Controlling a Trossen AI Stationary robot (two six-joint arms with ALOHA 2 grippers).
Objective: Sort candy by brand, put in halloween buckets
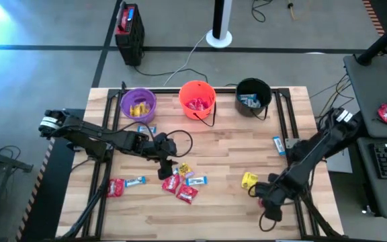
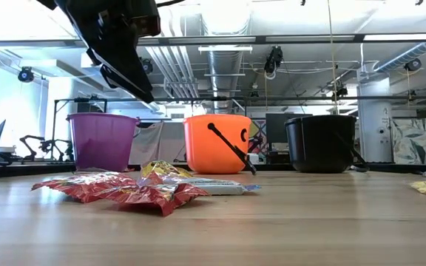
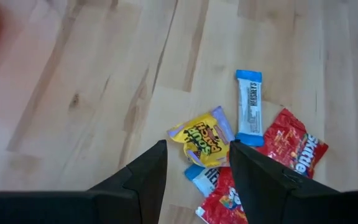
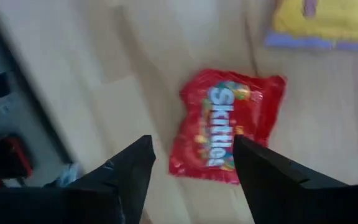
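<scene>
Three halloween buckets stand in a row at the table's far edge: purple [image 1: 138,104], orange [image 1: 197,99] and black [image 1: 252,96], each with candy inside. A pile of candy lies flat at the table's middle: a yellow packet [image 3: 201,137], a blue-and-white bar [image 3: 249,102] and red packets [image 3: 291,146]. My left gripper [image 3: 194,152] hovers open over this pile [image 1: 183,181]. My right gripper [image 4: 191,142] stands open above a red Skittles packet [image 4: 225,124] that lies flat on the table near the right front, beside a yellow packet [image 1: 249,179].
Loose packets lie apart from the pile: a blue-and-white one [image 1: 279,144] near the right edge, another [image 1: 146,130] in front of the purple bucket, and a red one [image 1: 116,187] with a blue-and-white one [image 1: 134,181] at the left front. Bare wood runs along the near edge.
</scene>
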